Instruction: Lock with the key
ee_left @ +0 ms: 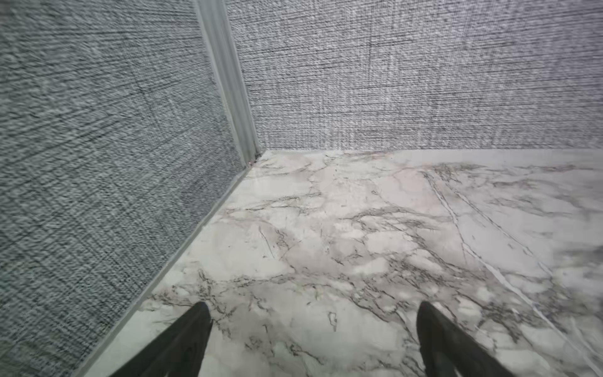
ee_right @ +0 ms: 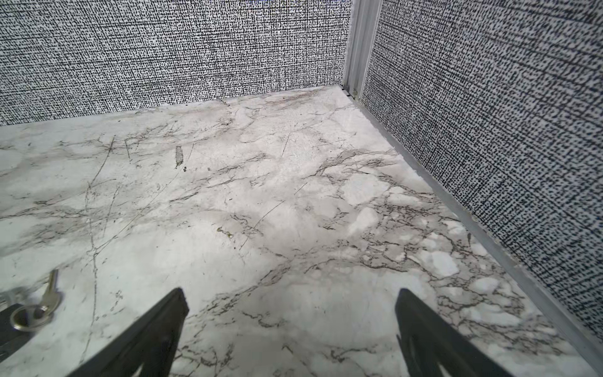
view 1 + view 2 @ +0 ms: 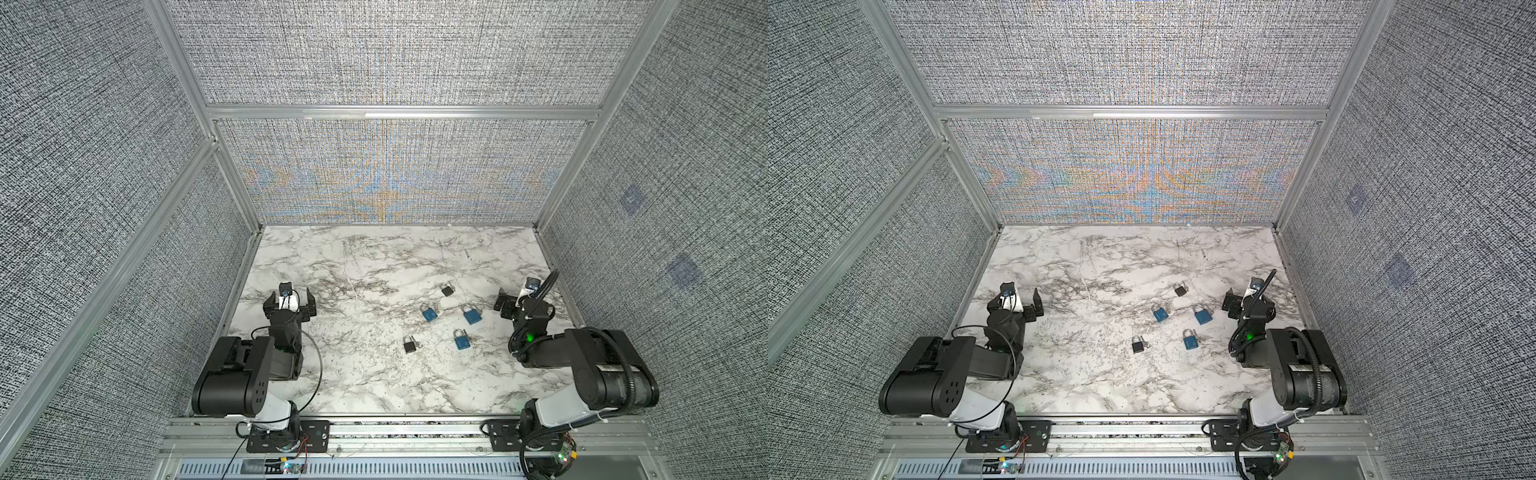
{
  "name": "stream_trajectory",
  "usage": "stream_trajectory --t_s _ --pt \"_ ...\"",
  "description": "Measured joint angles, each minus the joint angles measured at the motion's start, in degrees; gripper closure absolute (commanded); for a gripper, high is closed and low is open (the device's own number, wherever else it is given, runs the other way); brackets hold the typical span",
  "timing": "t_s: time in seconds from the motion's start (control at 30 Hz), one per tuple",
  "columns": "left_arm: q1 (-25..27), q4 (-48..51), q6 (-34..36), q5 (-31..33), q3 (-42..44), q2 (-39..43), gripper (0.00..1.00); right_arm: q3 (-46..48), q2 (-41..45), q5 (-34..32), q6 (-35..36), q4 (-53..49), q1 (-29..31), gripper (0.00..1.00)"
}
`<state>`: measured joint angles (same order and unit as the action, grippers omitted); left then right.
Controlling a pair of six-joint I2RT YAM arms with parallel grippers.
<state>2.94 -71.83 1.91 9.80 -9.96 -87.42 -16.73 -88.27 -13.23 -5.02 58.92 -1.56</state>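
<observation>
Three blue padlocks (image 3: 429, 312) (image 3: 471, 314) (image 3: 461, 340) and two black padlocks (image 3: 447, 289) (image 3: 409, 345) lie right of centre on the marble table in both top views. A silver key (image 2: 49, 297) on a ring lies beside the farther black padlock (image 2: 9, 329), at the edge of the right wrist view. My left gripper (image 3: 290, 295) (image 1: 314, 306) is open over bare marble at the left, far from the padlocks. My right gripper (image 3: 519, 297) (image 2: 291, 292) is open too, just right of the padlocks, holding nothing.
The marble table (image 3: 374, 257) is boxed in by grey fabric walls with aluminium posts (image 1: 228, 81) (image 2: 362, 42) at the back corners. Both arm bases stand on the front rail (image 3: 407, 432). The left gripper is close to the left wall, the right gripper close to the right wall.
</observation>
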Motion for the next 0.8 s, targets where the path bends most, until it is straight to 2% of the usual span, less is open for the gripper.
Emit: stream_trajectory --t_s 0.23,0.8 --pt "-0.2 -2.6 -0.4 -2.5 -0.1 -0.3 0.01 0.0 0.0 0.0 0.2 0.0 0.0 0.01" --pt "-0.2 -3.5 -0.4 -2.7 0.0 -0.4 0.01 0.0 0.0 0.1 0.4 0.0 0.0 0.01"
